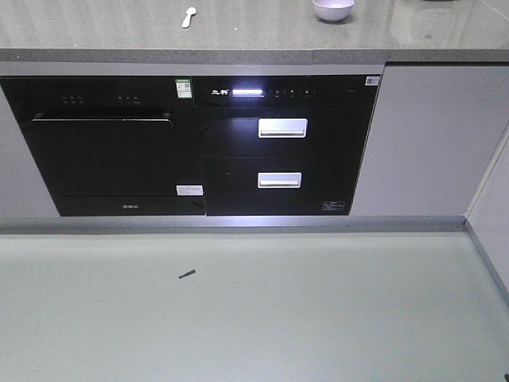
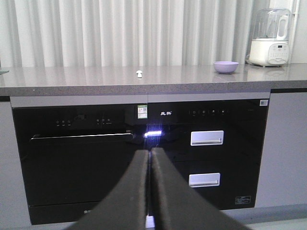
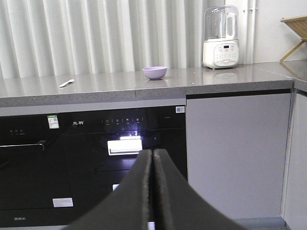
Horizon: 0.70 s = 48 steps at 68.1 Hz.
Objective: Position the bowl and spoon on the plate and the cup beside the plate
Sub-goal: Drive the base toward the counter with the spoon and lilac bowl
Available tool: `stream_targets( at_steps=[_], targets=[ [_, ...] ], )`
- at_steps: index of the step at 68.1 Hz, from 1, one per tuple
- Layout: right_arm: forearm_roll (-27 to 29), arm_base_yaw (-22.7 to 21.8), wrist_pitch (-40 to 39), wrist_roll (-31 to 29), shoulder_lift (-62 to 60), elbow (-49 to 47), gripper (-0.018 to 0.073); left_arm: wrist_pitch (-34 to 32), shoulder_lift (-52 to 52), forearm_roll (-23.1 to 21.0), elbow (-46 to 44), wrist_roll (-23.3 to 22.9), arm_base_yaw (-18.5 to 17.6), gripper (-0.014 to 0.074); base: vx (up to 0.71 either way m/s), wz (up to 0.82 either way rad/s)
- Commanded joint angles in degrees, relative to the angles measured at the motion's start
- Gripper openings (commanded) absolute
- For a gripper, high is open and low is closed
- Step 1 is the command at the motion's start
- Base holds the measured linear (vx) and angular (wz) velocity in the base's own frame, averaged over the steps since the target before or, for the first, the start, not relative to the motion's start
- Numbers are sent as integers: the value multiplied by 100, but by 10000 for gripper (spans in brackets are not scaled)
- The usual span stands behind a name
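Note:
The lavender bowl [image 1: 333,9] [image 2: 226,66] [image 3: 155,72] stands upright on the grey countertop [image 1: 262,36]. The pale spoon [image 1: 188,17] [image 2: 139,73] [image 3: 66,83] lies flat on the same countertop, well to the bowl's left. The plate and the cup are out of view. My left gripper [image 2: 149,152] is shut with nothing between its dark fingers, held out level, higher than the countertop. My right gripper [image 3: 152,152] is also shut and empty, at a similar height above the counter edge. Both grippers are far from the bowl and spoon.
A black built-in oven [image 1: 103,147] and drawer unit [image 1: 282,143] sit under the countertop. A white blender appliance [image 3: 220,38] stands at the back right, with a wooden rack [image 3: 295,28] beyond it. Curtains hang behind the counter. A small dark scrap [image 1: 187,274] lies on the floor.

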Motion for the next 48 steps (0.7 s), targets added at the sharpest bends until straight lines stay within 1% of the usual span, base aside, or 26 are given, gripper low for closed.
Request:
stream_targets(
  at_steps=[1,48],
  targets=[
    [-45,-37,-415,-30,-50,36,-10,-433,-82,-46,-102,11,5,-6,19,-2],
    [-45,-37,-415,-30,-50,36,-10,-433,-82,-46,-102,11,5,-6,16,-5]
  ],
)
